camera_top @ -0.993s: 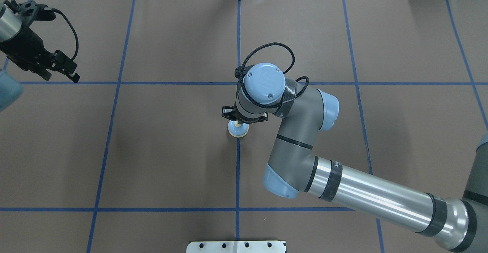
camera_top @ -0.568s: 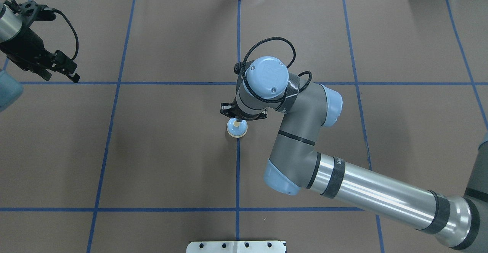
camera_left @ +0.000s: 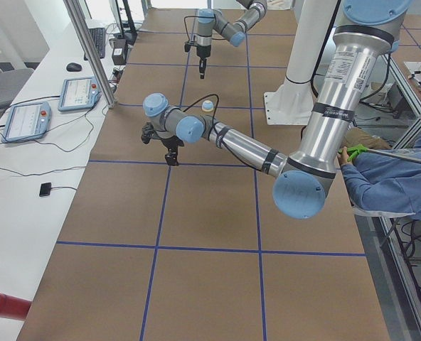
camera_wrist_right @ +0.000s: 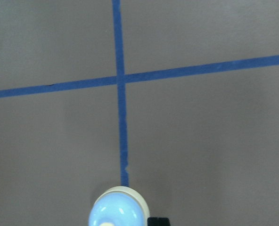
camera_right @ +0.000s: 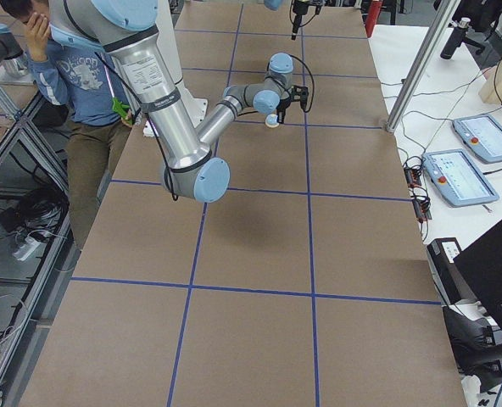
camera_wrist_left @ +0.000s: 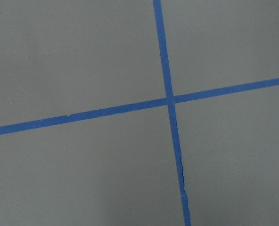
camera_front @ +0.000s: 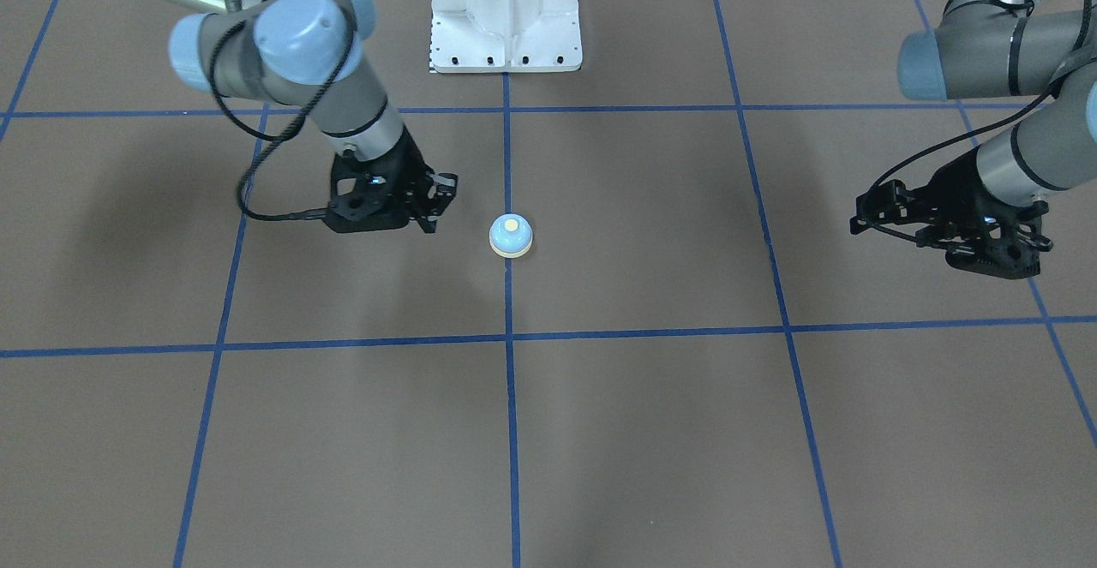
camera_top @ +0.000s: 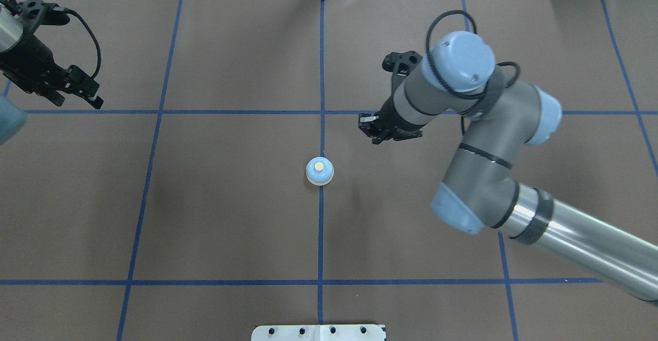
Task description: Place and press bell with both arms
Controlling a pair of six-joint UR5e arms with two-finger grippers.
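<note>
The bell has a light-blue dome, a cream base and a cream button. It stands upright and alone on the centre blue line, and also shows in the front view and at the bottom of the right wrist view. My right gripper hovers to the right of the bell and a little beyond it, apart from it. It looks shut and holds nothing. My left gripper is far off at the table's left edge, above a tape crossing. It looks open and empty.
The brown table mat carries a grid of blue tape lines. The white pedestal base stands at the robot's side of the table. One operator is beside the table in the side views.
My right gripper was right over the bell. It has lifted off and swung to the right and away. The bell stays in place. The left gripper has hardly moved.
</note>
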